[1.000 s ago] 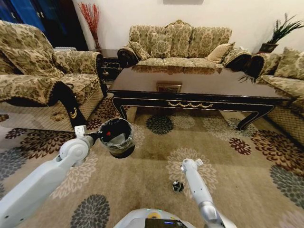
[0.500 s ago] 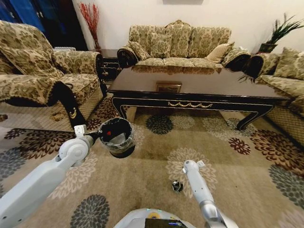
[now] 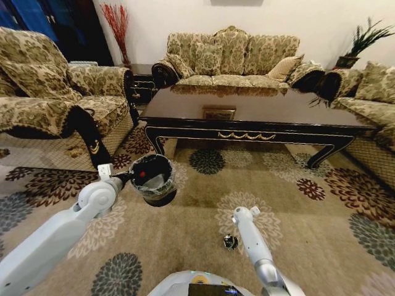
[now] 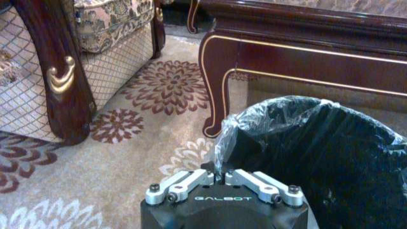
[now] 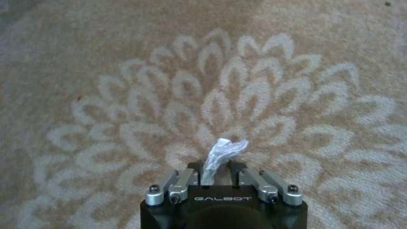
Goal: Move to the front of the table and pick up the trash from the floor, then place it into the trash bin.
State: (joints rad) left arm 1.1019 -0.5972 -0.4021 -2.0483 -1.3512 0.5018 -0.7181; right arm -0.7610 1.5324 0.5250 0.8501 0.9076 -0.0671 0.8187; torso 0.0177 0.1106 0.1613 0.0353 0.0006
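My left gripper (image 4: 220, 171) is shut on the liner-covered rim of the black trash bin (image 4: 318, 143) and holds that trash bin (image 3: 151, 179) off the carpet, in front of the table's (image 3: 247, 117) left end. My right gripper (image 5: 216, 168) points down over a pale flower in the carpet and is closing on a crumpled white wad of trash (image 5: 222, 151). In the head view my right arm (image 3: 244, 216) reaches out over that flower. A small dark shiny piece of trash (image 3: 230, 242) lies on the carpet just left of that arm.
The table's carved leg (image 4: 216, 81) stands close behind the bin. An armchair (image 3: 55, 105) lies to the left, a sofa (image 3: 231, 58) behind the table and another seat (image 3: 373, 98) to the right. Open carpet (image 3: 321, 246) stretches to the right of my right arm.
My right arm has shifted slightly to the left. The bin and my left arm have hardly moved.
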